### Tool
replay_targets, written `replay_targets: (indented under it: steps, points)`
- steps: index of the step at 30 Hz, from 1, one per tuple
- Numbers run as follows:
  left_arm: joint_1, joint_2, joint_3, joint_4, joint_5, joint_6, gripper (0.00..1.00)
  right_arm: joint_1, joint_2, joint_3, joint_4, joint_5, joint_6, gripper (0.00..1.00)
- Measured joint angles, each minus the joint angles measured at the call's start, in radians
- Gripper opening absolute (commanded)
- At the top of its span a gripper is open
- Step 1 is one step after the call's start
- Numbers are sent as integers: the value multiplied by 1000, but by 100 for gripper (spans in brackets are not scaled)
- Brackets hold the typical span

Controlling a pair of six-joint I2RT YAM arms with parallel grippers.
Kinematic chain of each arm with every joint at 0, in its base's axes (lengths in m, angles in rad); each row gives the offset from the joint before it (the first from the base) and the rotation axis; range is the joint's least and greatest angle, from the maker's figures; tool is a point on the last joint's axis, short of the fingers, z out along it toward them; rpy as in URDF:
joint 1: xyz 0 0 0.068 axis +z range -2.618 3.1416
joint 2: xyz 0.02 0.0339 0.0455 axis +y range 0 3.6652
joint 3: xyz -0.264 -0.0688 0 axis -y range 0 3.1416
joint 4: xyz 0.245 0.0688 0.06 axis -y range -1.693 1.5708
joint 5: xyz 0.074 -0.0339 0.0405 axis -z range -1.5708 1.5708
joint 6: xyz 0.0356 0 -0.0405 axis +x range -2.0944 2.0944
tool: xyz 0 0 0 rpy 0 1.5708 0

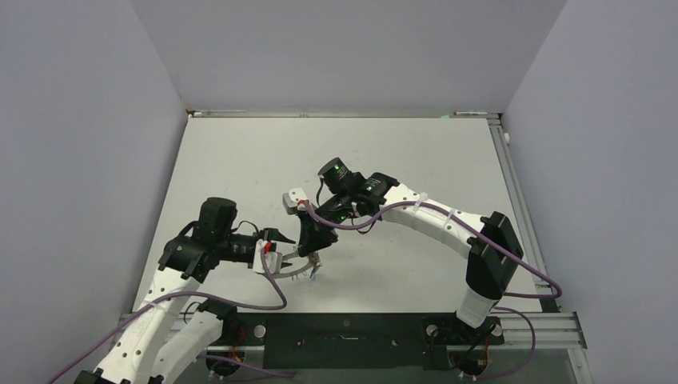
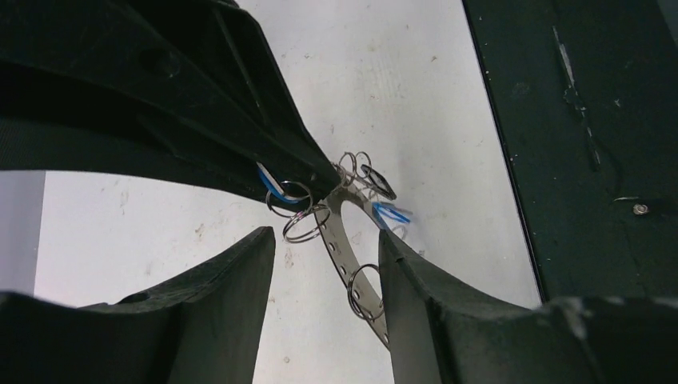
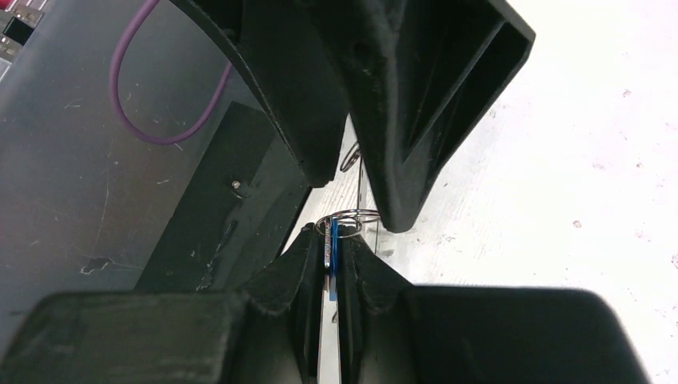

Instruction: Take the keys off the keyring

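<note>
The keyring (image 1: pixel 297 272) is a flat grey band with small wire loops, held off the table near the front edge. My right gripper (image 3: pixel 334 236) is shut on a blue-headed key (image 3: pixel 331 254) that hangs from a small loop (image 3: pixel 348 219). In the left wrist view the keyring (image 2: pixel 342 254) runs between the open fingers of my left gripper (image 2: pixel 326 236), close against the right finger (image 2: pixel 416 288). Another blue key (image 2: pixel 392 213) and a dark key (image 2: pixel 377 181) hang from its far side. From above, the left gripper (image 1: pixel 276 250) and right gripper (image 1: pixel 313 246) meet over the ring.
The black base plate (image 1: pixel 344 340) and aluminium rail (image 1: pixel 544 324) lie just in front of the grippers. Purple cables (image 1: pixel 240 300) loop by the left arm. White walls enclose the table (image 1: pixel 360 160) on three sides.
</note>
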Motion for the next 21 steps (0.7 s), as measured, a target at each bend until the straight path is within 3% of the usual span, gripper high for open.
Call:
replay_targets:
  steps: [8, 21]
  points:
    - [-46, -16, 22, -2, -15, 1, 36, 8, 0, 7, -25, 0, -21, 5]
    - [-63, 8, 26, -1, -21, -29, 31, 21, 0, 28, -52, 0, -30, 5]
